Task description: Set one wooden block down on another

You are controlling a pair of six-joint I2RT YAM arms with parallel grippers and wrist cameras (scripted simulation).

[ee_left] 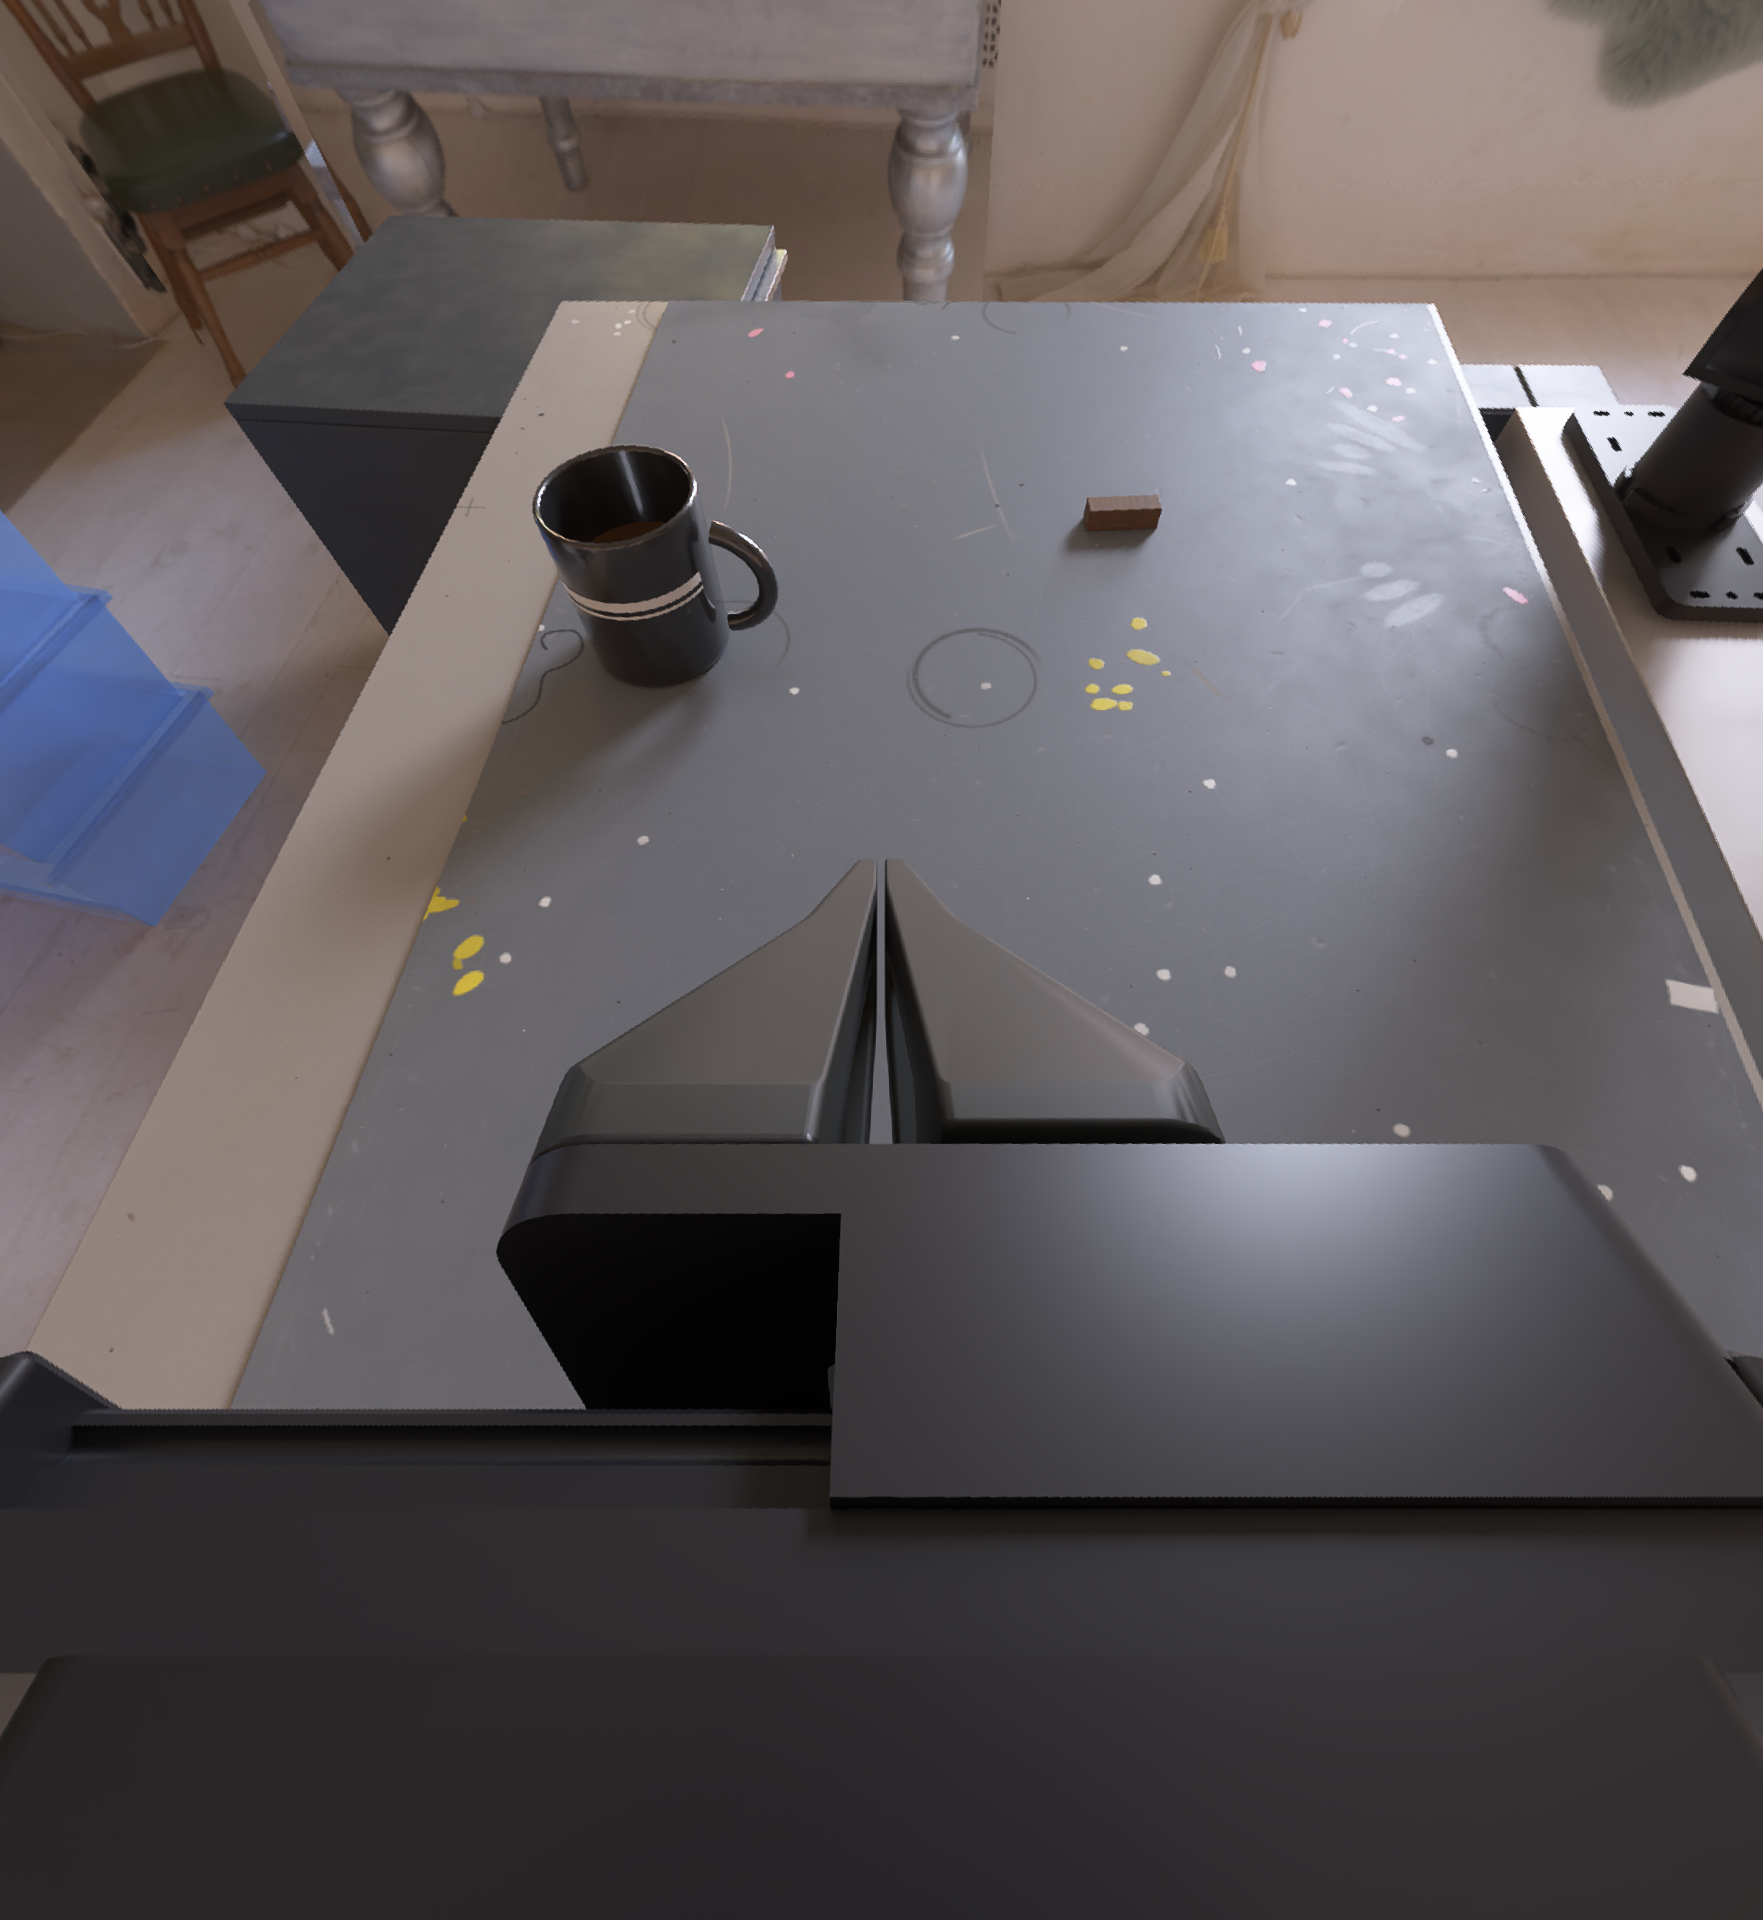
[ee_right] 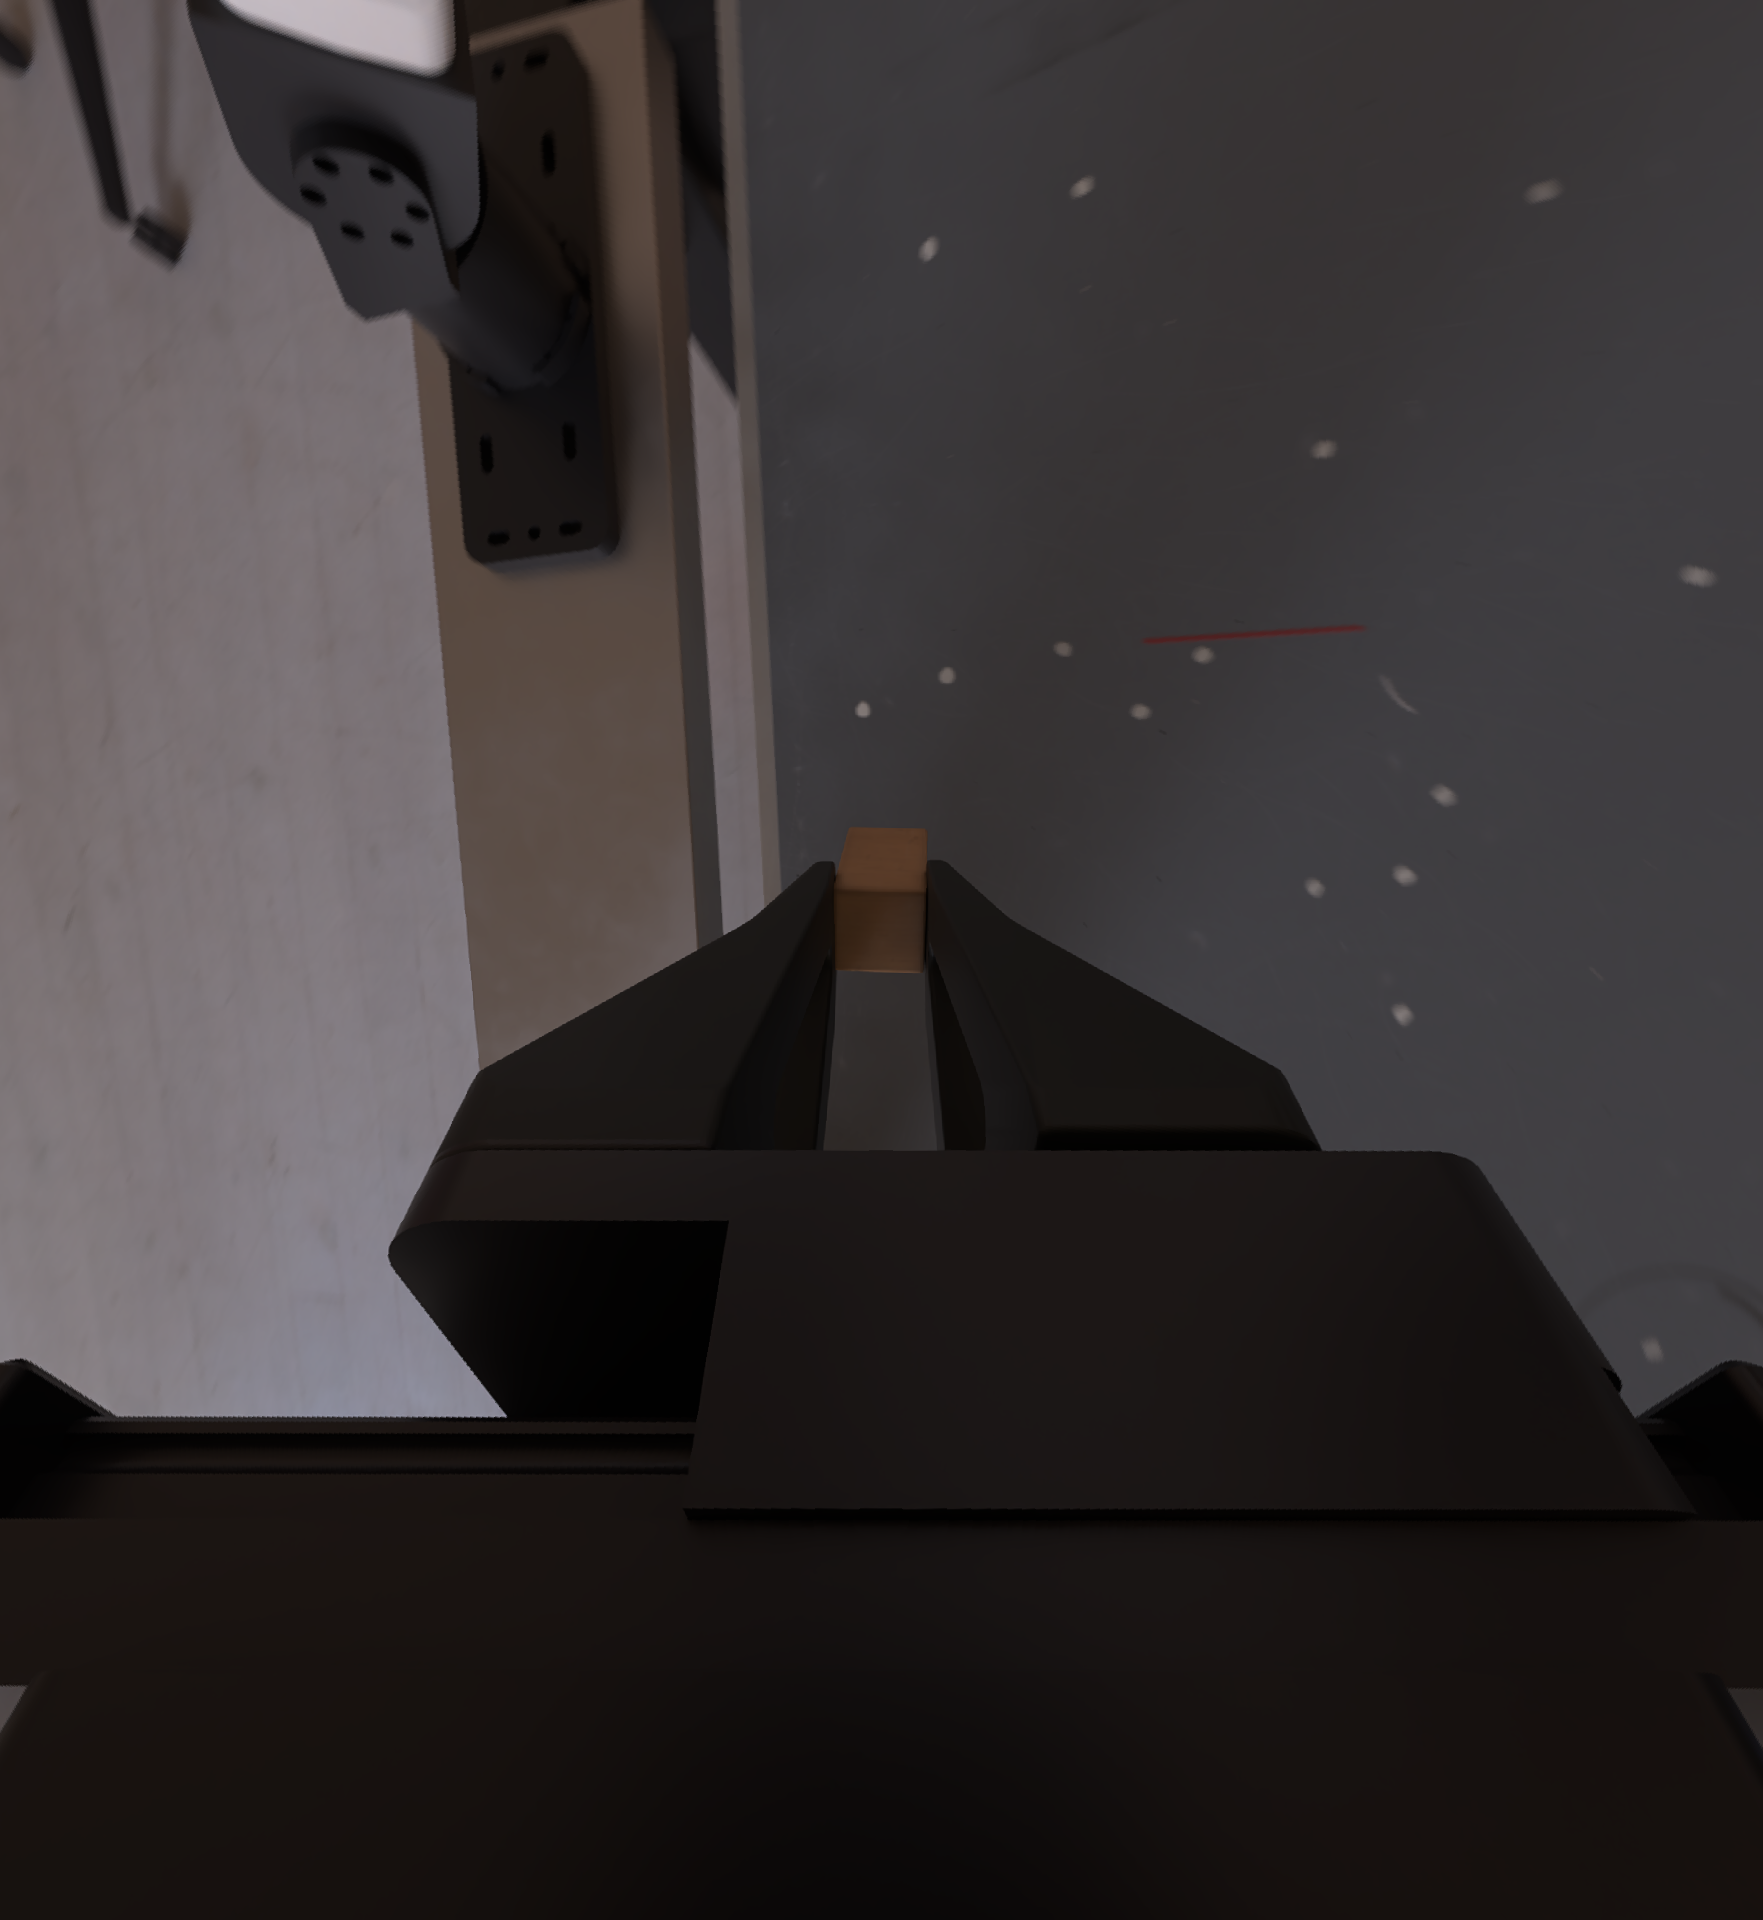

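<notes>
1. Carrying, by my read: the right gripper [ee_right: 881,883] has its jaws clamped on a light block [ee_right: 881,902], pinched at the very tips and held above the counter [ee_right: 1272,416], near its edge by the arm's base plate [ee_right: 534,312].
2. The left gripper [ee_left: 880,868] hangs over the counter with its jaws pressed together on nothing.
3. There's the target: a darker block [ee_left: 1122,512] lies flat, alone, on the far part of the counter, well apart from both grippers.
4. A black mug [ee_left: 638,566] with a pale band stands off to that block's left, clear of it.
5. Next up, I'd say, the right arm must travel across, line the light block squarely over the dark one, lower until they touch, then release. The grip is shallow, so a tilt looks possible.
6. Writing or brands: none readable anywhere; the counter shows only paint specks, scratches and ring marks.
</notes>
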